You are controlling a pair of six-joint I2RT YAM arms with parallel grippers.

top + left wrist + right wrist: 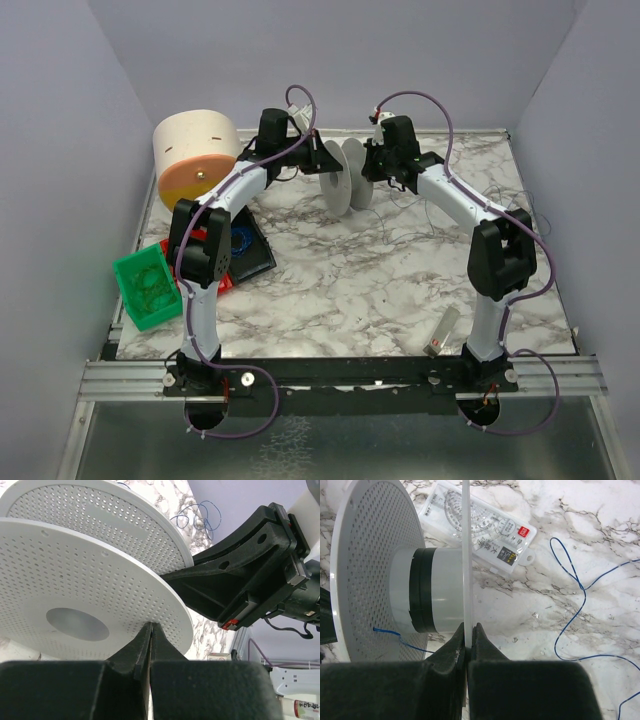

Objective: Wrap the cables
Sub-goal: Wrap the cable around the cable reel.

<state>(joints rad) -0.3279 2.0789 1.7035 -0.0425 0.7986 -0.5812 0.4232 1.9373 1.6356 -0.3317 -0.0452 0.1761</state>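
Observation:
A white perforated spool (340,178) stands on edge at the back of the marble table. My right gripper (468,627) is shut on the rim of one flange; the hub (430,592) carries a dark band. The thin wire (580,587), blue in this view, lies loose and wavy on the table to the right. One end passes through the far flange (375,629). My left gripper (151,626) is shut, its tips against the face of the near flange (100,570), with nothing visible between them. Wire loops (197,520) show beyond the spool.
A cream and orange roll (196,150) stands back left. A green basket (148,288) and a red and black tray (240,250) with a blue coil lie left. A clear geometry-set case (480,527) lies behind the spool. A small clear item (443,332) lies front right.

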